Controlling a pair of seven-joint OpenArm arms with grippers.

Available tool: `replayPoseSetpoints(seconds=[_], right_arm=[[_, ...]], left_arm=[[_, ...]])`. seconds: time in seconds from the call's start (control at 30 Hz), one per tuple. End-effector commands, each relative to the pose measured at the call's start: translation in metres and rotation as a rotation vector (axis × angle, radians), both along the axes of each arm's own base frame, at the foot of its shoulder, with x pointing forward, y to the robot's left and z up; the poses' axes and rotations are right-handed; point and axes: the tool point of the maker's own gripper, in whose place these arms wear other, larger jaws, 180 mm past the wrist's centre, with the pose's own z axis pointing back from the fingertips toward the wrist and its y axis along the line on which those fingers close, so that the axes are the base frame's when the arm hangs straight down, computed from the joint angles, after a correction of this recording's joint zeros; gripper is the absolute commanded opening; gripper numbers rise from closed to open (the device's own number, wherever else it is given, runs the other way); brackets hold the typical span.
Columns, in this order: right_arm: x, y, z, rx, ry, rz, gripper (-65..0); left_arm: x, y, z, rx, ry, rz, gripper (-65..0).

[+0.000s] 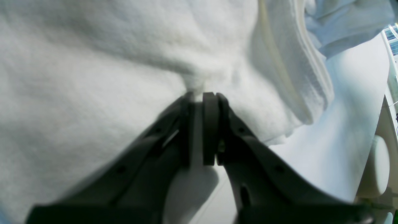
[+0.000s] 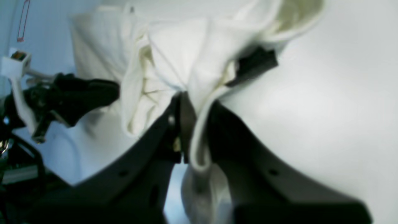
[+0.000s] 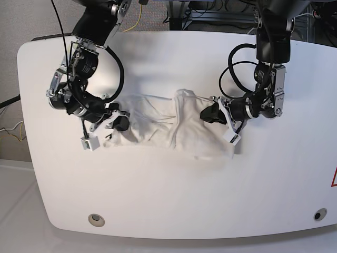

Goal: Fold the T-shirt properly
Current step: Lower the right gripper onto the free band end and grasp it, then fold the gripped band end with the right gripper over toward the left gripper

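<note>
The white T-shirt [image 3: 158, 118] lies crumpled in a long band across the middle of the table, stretched between both grippers, with its print hidden. In the base view my left gripper [image 3: 211, 114] grips the shirt's right end. Its wrist view shows the left gripper [image 1: 203, 96] shut, with a pinch of white cloth [image 1: 124, 62] between the pads. My right gripper [image 3: 121, 123] is at the shirt's left end. Close up, the right gripper [image 2: 194, 104] is shut on a folded hem of the T-shirt [image 2: 174, 46]. A dark shape [image 2: 255, 63] sits among the folds; I cannot tell what it is.
The white glossy table [image 3: 168, 200] has rounded corners and a small round fitting near each front corner [image 3: 96, 219] [image 3: 317, 215]. Cables hang behind the far edge [image 3: 221, 10]. A white connector block [image 3: 88, 143] dangles from the right arm beside the shirt.
</note>
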Motion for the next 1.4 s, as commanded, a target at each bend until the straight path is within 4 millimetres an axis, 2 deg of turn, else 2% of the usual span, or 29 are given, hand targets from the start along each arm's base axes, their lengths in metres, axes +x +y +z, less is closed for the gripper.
replayPoseSetpoints(seconds=[0.0, 0.2, 0.63, 0.93, 1.37], right_arm=[[0.012, 0.01, 0.02, 0.012, -0.073, 0.026, -65.0], [0.011, 0.045, 0.024, 0.044, -0.079, 0.097, -65.0], [0.014, 0.092, 0.045, 0.094, -0.132, 0.183, -65.0], [0.02, 0.103, 0.057, 0.099, -0.166, 0.215, -65.0], [0.026, 0.134, 0.08, 0.107, -0.257, 0.301, -65.0]], left_arm=[[-0.026, 0.026, -0.032, 0.182, 0.12, -0.055, -60.3], [-0.025, 0.026, -0.032, 0.182, 0.118, -0.055, -60.3], [-0.026, 0.025, -0.032, 0.181, 0.12, -0.055, -60.3], [-0.026, 0.025, -0.032, 0.181, 0.12, -0.055, -60.3], [-0.026, 0.024, -0.032, 0.181, 0.12, -0.056, -60.3]])
